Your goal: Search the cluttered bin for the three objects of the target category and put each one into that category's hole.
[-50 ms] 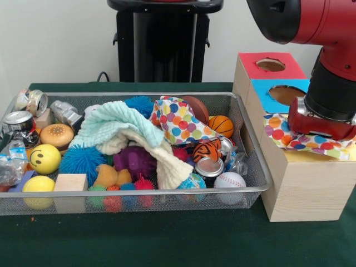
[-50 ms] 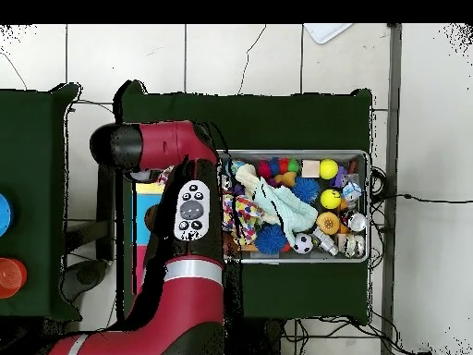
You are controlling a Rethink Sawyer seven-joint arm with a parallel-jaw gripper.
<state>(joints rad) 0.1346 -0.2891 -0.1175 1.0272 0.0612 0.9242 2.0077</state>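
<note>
Green-covered table before a white wall; tiled floor. Gripper over the wooden box's top, on a polka-dot cloth; finger state cannot be told. Wire bin beside the box.

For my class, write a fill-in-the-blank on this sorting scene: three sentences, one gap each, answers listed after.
1. The wire bin stands on a dark ______ tablecloth.
2. The wooden box has a red panel and, nearer the camera, a ______ panel, each with a hole.
3. Under the arm's end, a polka-dot ______ lies on the box top.

Missing words: green; blue; cloth
</note>
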